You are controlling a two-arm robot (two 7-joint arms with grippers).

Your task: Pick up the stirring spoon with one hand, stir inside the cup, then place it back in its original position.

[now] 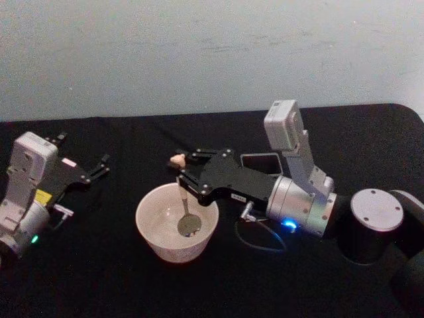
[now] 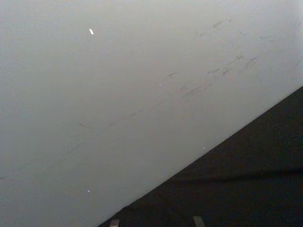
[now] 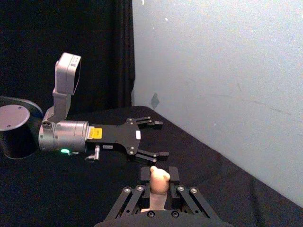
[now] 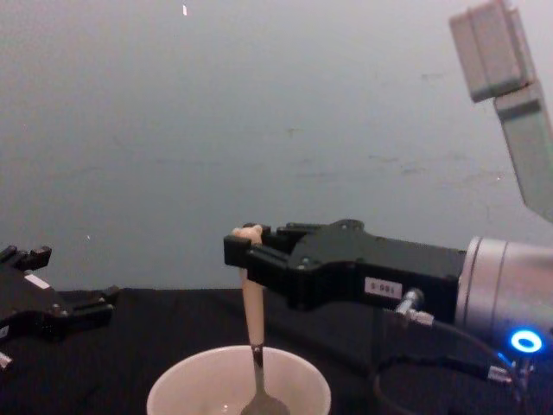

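The stirring spoon stands nearly upright in the cream-white cup. Its steel bowl is down inside the cup, and its beige bear-head handle rises above the rim. My right gripper is shut on the upper handle. In the right wrist view the bear head sticks out between the fingers. The dark square holder sits behind my right gripper. My left gripper rests open at the table's left, well away from the cup.
A black cloth covers the table, and a pale wall stands close behind it. My right arm's base fills the right side. A cable loops beside the cup.
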